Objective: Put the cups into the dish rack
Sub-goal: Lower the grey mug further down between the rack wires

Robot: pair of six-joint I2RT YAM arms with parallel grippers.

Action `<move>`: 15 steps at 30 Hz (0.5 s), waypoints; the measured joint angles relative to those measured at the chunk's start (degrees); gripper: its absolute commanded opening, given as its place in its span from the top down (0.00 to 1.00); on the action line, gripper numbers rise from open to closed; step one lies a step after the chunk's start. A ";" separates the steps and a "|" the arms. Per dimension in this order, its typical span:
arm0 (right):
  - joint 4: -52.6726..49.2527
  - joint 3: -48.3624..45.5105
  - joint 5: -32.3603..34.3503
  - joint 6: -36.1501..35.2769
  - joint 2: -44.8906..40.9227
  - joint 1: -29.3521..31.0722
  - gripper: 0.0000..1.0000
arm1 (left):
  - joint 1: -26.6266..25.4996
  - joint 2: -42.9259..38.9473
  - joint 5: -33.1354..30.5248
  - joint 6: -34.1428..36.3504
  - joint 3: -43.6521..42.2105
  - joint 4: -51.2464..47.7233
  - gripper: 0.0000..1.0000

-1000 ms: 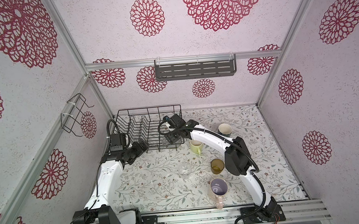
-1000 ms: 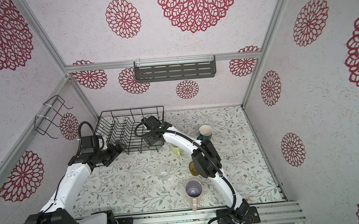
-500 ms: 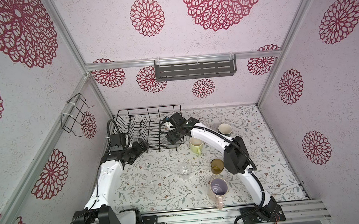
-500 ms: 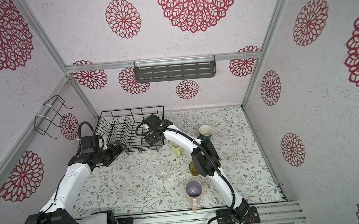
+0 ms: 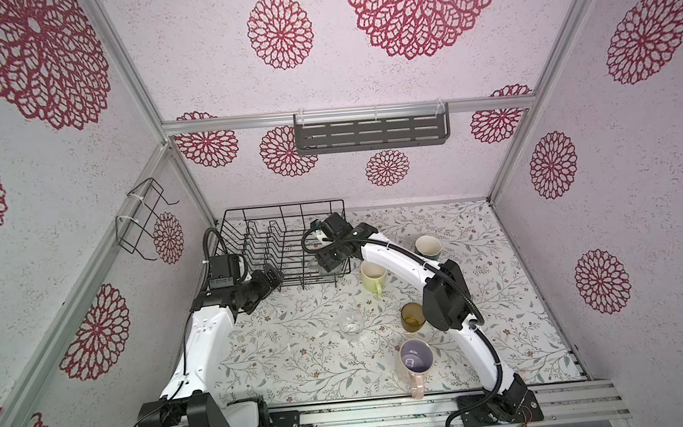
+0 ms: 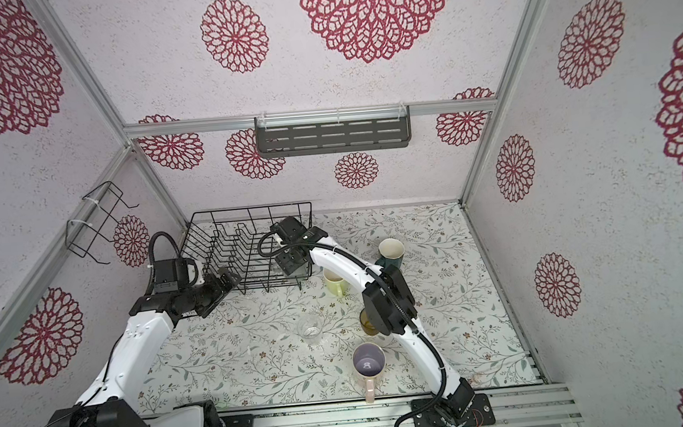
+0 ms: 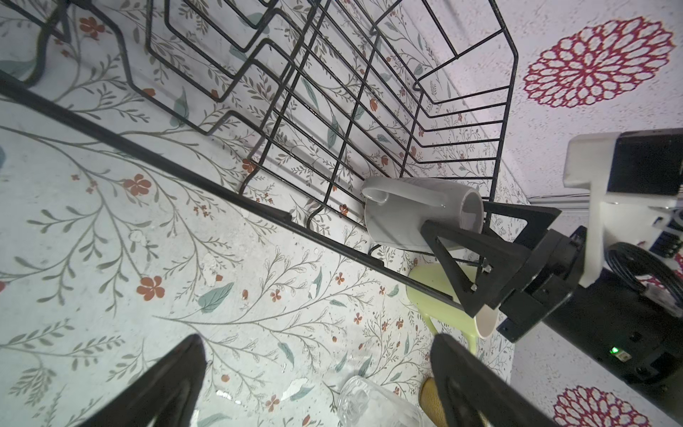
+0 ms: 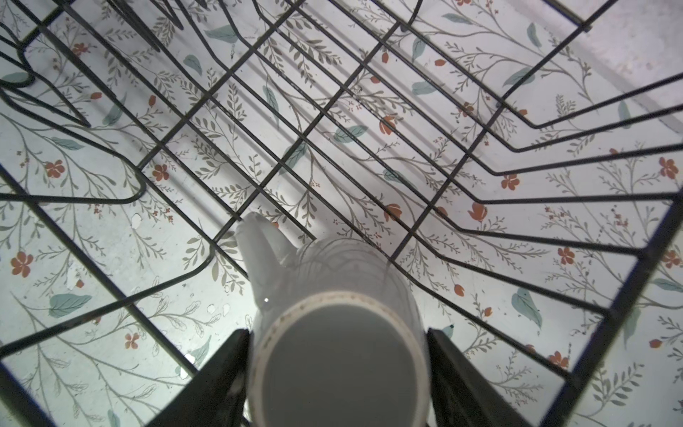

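Floral tabletop point(image 5: 301, 363), black wire dish rack point(image 5: 281, 206).
We see the right gripper point(image 8: 336, 332) clamped on the grey mug point(image 8: 343, 266) inside it; the left gripper point(image 7: 318, 338) stands spread wide.

Hidden and cut-off things around the dish rack point(image 5: 267, 245)

In both top views the right gripper point(image 5: 330, 260) covers the rack's near right corner, so the grey mug point(image 8: 332, 266) can hardly be made out there. In the right wrist view that mug is blurred, the picture's edge cuts its rim, and the pads touch it. Just outside that corner the right arm point(image 5: 393, 260) covers part of the pale yellow-green mug point(image 5: 372, 276). Farther from the rack, the arm's elbow hides much of the amber tumbler point(image 5: 411, 317). In the left wrist view the clear glass point(image 7: 369, 406) and the left gripper point(image 7: 318, 340) fingers run off the edge
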 measured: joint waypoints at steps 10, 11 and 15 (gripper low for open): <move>1.01 0.00 -0.28 1.46 0.07 -0.31 0.23 | 0.00 -0.48 0.04 -0.02 -0.24 -0.09 0.01; 1.07 0.00 -0.35 1.62 0.07 -0.31 0.22 | 0.00 -0.72 0.07 -0.02 -0.24 -0.09 0.01; 1.31 0.00 -1.05 1.81 0.07 -0.31 0.22 | 0.00 -1.79 0.17 0.00 -0.24 -0.07 0.01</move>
